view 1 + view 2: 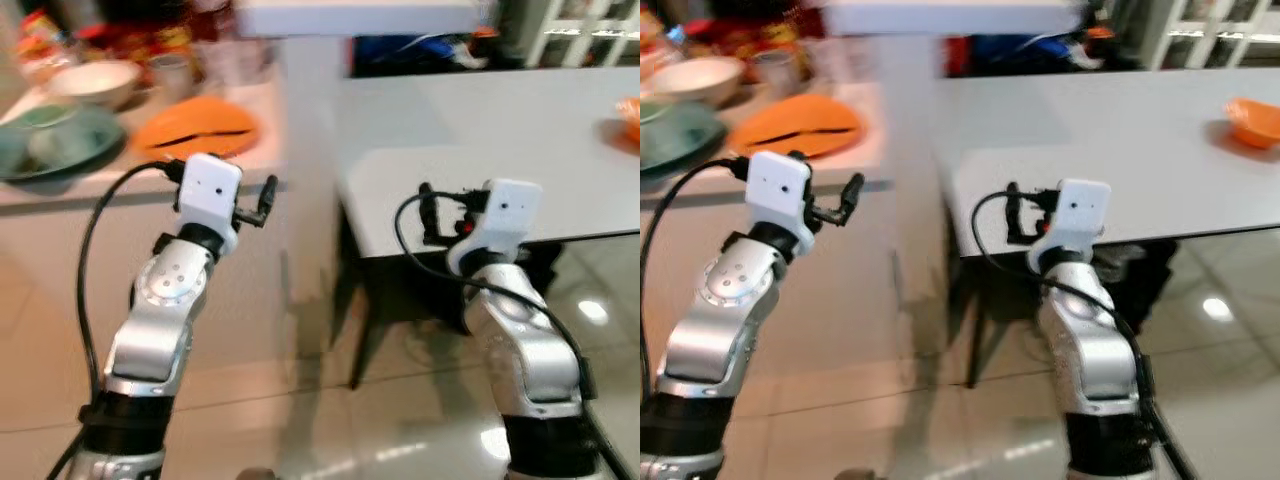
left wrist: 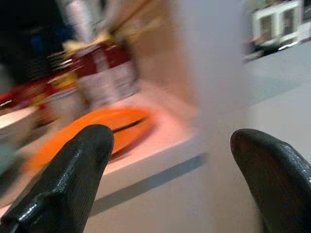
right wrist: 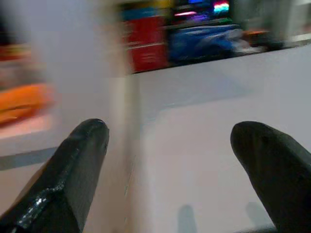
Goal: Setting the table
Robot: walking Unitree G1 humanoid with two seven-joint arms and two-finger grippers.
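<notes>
Left gripper [image 2: 165, 160]: fingers spread wide, nothing between them, held up in front of the counter edge [image 1: 150, 190], aimed twd the orange plate [image 1: 196, 128]. Right gripper [image 3: 170, 170]: also spread, empty, raised just short of the near corner of the grey table [image 1: 480, 130].

Counter on robot's left carries the dishes: orange plate nearest, teal plate [image 1: 60, 145] beside it on the left and white bowl [image 1: 95, 82] beyond them, blurred jars/packets at the back. Table top mostly bare; an orange bowl [image 1: 1252, 122] sits far right, well apart from both arms.

Frames are smeared, so robot is prob. moving.

Risks, as I judge them: reaching while the view is blurred could misplace the left fingers and knock the plate into the teal one; plate lies flat, so a pinch at its rim may slip; right arm close to table corner, could bump it on a turn.
</notes>
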